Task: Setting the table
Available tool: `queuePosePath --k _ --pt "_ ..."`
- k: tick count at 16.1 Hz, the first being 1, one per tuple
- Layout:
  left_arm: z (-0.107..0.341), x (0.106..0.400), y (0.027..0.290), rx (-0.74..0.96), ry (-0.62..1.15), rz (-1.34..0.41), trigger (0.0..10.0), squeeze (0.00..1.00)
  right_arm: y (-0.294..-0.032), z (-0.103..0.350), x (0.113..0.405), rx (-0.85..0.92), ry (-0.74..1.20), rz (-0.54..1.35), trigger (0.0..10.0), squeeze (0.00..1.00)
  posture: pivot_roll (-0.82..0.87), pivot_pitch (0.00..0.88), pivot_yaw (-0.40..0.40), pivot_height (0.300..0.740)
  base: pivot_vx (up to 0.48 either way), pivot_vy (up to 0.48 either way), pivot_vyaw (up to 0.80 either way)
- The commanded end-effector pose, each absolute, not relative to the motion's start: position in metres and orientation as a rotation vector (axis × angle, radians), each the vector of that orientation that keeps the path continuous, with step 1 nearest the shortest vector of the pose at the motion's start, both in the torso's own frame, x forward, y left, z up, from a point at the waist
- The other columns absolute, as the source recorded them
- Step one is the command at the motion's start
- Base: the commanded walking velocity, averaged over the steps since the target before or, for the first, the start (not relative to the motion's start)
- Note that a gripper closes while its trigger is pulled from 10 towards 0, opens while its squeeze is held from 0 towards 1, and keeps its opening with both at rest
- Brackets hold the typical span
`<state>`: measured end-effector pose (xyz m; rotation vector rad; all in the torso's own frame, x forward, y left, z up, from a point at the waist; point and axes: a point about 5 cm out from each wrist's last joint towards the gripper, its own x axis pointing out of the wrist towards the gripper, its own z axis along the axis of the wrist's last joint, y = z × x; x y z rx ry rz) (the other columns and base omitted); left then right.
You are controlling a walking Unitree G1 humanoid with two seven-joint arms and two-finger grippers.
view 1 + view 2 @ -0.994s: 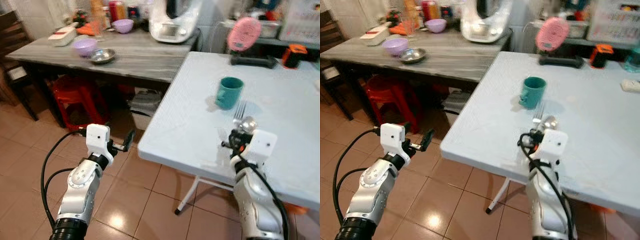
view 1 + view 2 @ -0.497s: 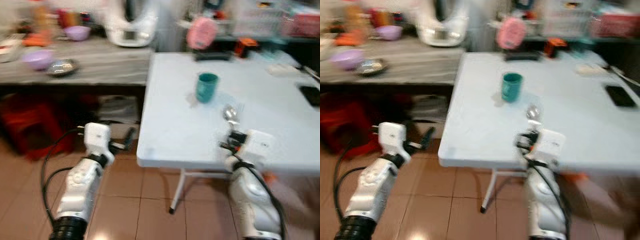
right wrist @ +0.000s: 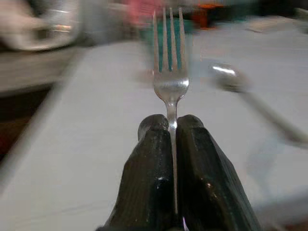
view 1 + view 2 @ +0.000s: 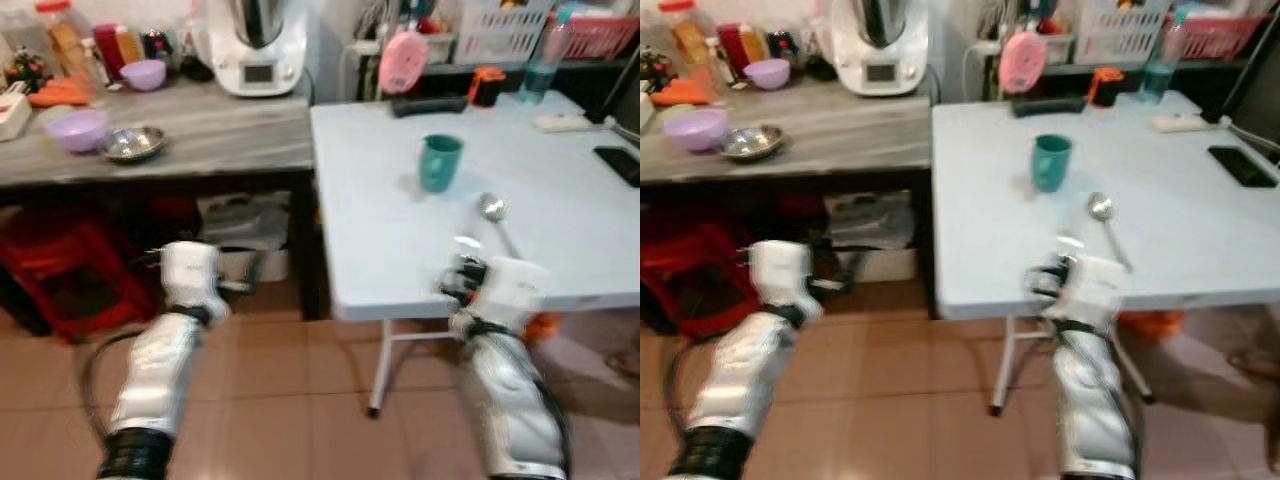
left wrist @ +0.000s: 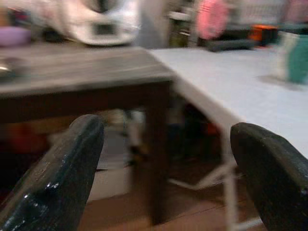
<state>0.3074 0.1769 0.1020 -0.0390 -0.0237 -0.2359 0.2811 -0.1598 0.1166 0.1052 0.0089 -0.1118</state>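
My right gripper point(image 3: 171, 126) is shut on the handle of a silver fork point(image 3: 170, 57), tines pointing out over the white table point(image 4: 380, 240). It hovers at the table's near edge point(image 4: 462, 270). A silver spoon point(image 4: 497, 215) lies on the table just beyond and to the right of it. A teal mug point(image 4: 440, 163) stands farther back. My left gripper point(image 5: 163, 144) is open and holds nothing, above table height off the table's left edge, over the floor.
A grey wooden table point(image 4: 200, 125) on the left carries a purple bowl point(image 4: 78, 128), a metal bowl point(image 4: 133, 143) and a white appliance point(image 4: 258, 45). A red stool point(image 4: 55, 280) sits under it. A pink fan point(image 4: 402, 60) and a phone point(image 4: 620, 165) are on the white table.
The whole view has swung and pulled back, so the camera moved. The fork stays clamped in my right gripper, and my left gripper stays open.
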Motion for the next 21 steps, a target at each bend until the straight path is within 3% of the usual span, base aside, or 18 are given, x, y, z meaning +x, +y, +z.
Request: queuePosePath --k 1,9,17,21 --pt "0.1058 0.3102 0.1704 -0.038 -0.039 -0.246 10.0 0.0 -0.1679 0.1227 0.2821 0.065 -0.025 -0.137 10.0 0.0 -0.01 0.0 0.058 0.74 0.0 0.45 0.0" --pt "0.1065 0.3145 0.1765 -0.023 -0.04 -0.178 10.0 0.0 -0.1678 0.1267 0.2825 0.103 -0.053 -0.099 10.0 0.0 -0.01 0.0 0.057 0.74 0.0 0.45 0.0" --pt "0.1063 0.3163 0.175 -0.015 -0.041 -0.171 10.0 0.0 -0.1695 0.1256 0.2831 0.123 -0.05 -0.108 10.0 0.0 -0.01 0.0 0.06 0.74 0.0 0.451 0.69" --pt "0.1057 0.3164 0.1756 -0.014 -0.045 -0.143 10.0 0.0 -0.1699 0.1254 0.2824 0.126 -0.049 -0.108 10.0 0.0 -0.02 0.0 0.058 0.74 0.0 0.308 0.0"
